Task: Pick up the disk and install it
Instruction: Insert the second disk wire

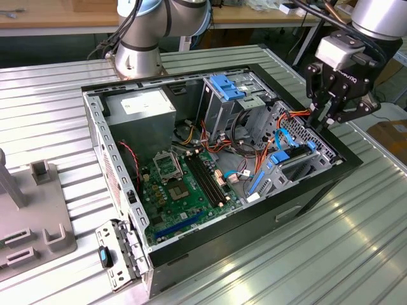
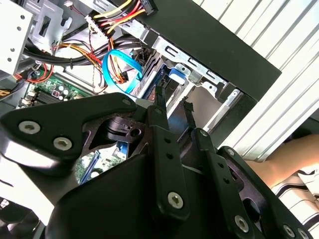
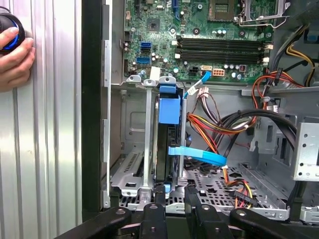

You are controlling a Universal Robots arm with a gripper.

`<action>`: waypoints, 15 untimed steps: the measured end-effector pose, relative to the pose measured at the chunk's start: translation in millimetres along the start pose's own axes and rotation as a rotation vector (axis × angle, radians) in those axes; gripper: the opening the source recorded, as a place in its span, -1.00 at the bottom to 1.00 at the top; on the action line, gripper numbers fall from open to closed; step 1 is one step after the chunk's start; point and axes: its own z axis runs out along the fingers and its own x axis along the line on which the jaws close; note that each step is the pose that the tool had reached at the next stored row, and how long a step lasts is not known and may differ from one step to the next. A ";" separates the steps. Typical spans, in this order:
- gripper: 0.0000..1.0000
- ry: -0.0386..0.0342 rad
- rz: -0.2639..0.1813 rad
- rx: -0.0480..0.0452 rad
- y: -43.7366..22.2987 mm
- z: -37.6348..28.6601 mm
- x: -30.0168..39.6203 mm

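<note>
The disk (image 1: 291, 159), a dark body in a bright blue carrier, stands on edge in the silver bay at the case corner toward the exterior view's right. In the first wrist view the disk (image 3: 168, 112) sits between the bay's rails, and the second wrist view catches the blue end of the disk (image 2: 175, 75). My gripper (image 1: 320, 121) hangs just above that corner of the case. In both wrist views the gripper (image 3: 174, 191) (image 2: 174, 104) is open, its black fingers a small gap apart with nothing between them, over the case's outer edge, off to the side of the disk.
The open black PC case (image 1: 318, 190) lies on a ribbed metal table. A blue flat cable (image 3: 197, 154) and bundled wires (image 3: 234, 124) run beside the bay. A fixed blue bracket (image 1: 227, 86) tops the drive cage. A person's hand (image 3: 12, 55) rests outside the case wall.
</note>
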 end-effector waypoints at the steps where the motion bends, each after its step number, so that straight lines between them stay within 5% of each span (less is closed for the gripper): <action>1: -0.40 0.0003 0.000 0.0000 0.0 -0.3 0.0; 6: -0.40 -0.0016 -0.025 0.0015 -0.1 -0.6 0.0; 14: -0.40 -0.0179 -0.203 0.0126 0.0 -0.5 0.0; 15: -0.40 -0.0224 -0.254 0.0157 -0.1 -0.4 0.0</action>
